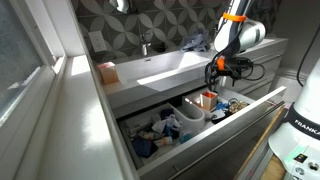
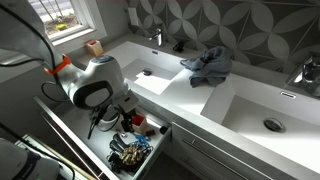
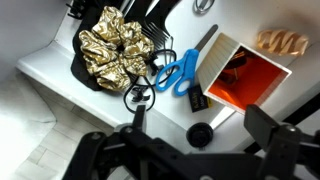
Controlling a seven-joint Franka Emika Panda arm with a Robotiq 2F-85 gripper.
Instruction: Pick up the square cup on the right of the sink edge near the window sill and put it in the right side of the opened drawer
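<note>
The square cup (image 1: 105, 72) is reddish and stands on the sink edge by the window sill; it also shows in an exterior view (image 2: 95, 47). The drawer (image 1: 252, 100) under the counter is pulled open and full of small items in both exterior views (image 2: 72, 132). My gripper (image 1: 217, 68) hangs over the drawer, far from the cup, and is partly hidden behind the arm in an exterior view (image 2: 106, 120). In the wrist view the gripper (image 3: 200, 125) is open and empty, and the cup is out of view.
Below the gripper lie blue scissors (image 3: 180, 70), an orange box (image 3: 245, 75), a gold crinkled item (image 3: 110, 50) and a black round cap (image 3: 200, 133). A grey cloth (image 2: 208, 65) lies on the counter between two basins. A faucet (image 1: 146, 42) stands at the back.
</note>
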